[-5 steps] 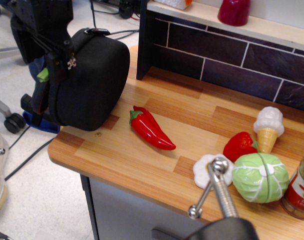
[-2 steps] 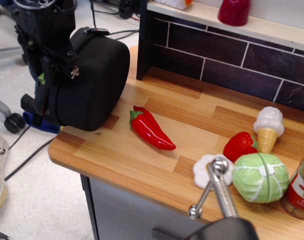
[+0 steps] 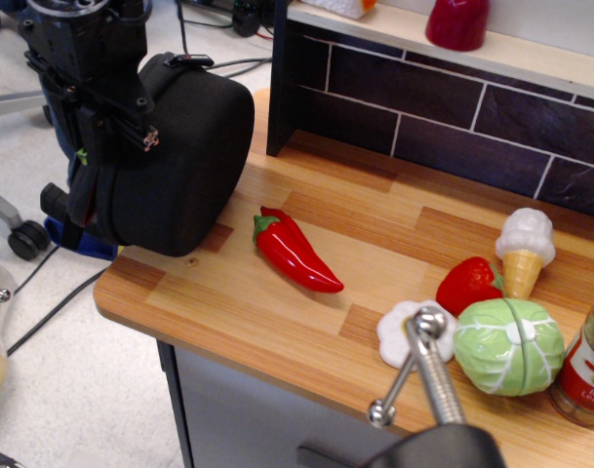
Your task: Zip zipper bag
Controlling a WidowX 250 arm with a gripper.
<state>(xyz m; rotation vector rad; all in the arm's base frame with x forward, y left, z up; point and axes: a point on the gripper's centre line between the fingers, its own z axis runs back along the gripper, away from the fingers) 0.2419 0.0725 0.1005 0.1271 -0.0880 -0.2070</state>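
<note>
Gripper pressed at left edge of zipper bag, lime-green pull tab barely showing by it; finger state can't be told. Bag stands upright on table left corner, red pepper nearby.

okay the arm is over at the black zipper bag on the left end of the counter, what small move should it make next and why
Probably finish closing the fingers on the lime-green pull tab at the edge of the black zipper bag. The gripper sits right over the bag's left edge where a sliver of green shows, so it looks set at the tab. Its jaws are hidden, so grip can't be confirmed.
</note>
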